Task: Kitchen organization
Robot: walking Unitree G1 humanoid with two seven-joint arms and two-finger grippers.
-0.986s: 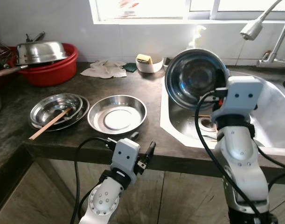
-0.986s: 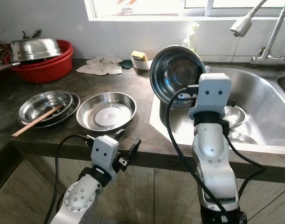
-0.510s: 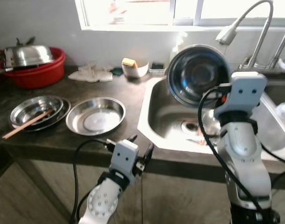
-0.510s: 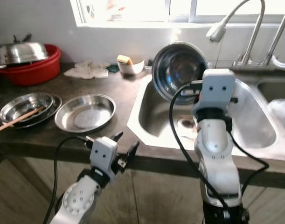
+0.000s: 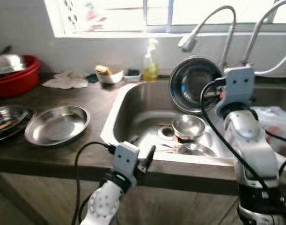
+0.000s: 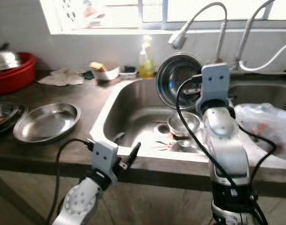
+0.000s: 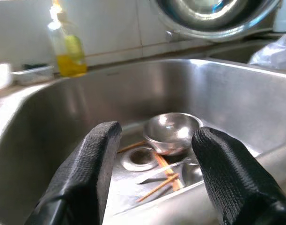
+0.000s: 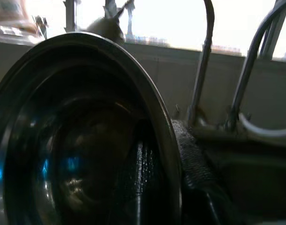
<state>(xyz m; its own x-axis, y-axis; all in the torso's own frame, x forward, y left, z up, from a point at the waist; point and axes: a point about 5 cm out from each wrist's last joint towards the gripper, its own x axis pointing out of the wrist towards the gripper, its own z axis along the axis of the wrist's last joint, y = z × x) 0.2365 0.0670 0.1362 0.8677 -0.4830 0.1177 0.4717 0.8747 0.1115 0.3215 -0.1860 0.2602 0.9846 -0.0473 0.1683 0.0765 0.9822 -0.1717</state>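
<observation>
The right gripper (image 8: 180,154) pinches the rim of a large steel bowl (image 5: 194,84), held on edge above the sink (image 5: 133,108). The left gripper (image 7: 154,154) hangs spread and empty at the counter's front edge. The carry seems near its end; next, the bowl likely needs lowering clear of the small bowl (image 5: 188,126) and chopsticks (image 7: 164,176).

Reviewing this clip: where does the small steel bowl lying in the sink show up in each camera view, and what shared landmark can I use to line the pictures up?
Left eye view: small steel bowl in the sink basin, below the big bowl held by the right gripper.
Right eye view: same bowl, beside the right arm.
Left wrist view: bowl between the left gripper's fingers, by the drain.
Right wrist view: the big bowl is what can be made out there.
Shared landmark: yellow soap bottle.
</observation>
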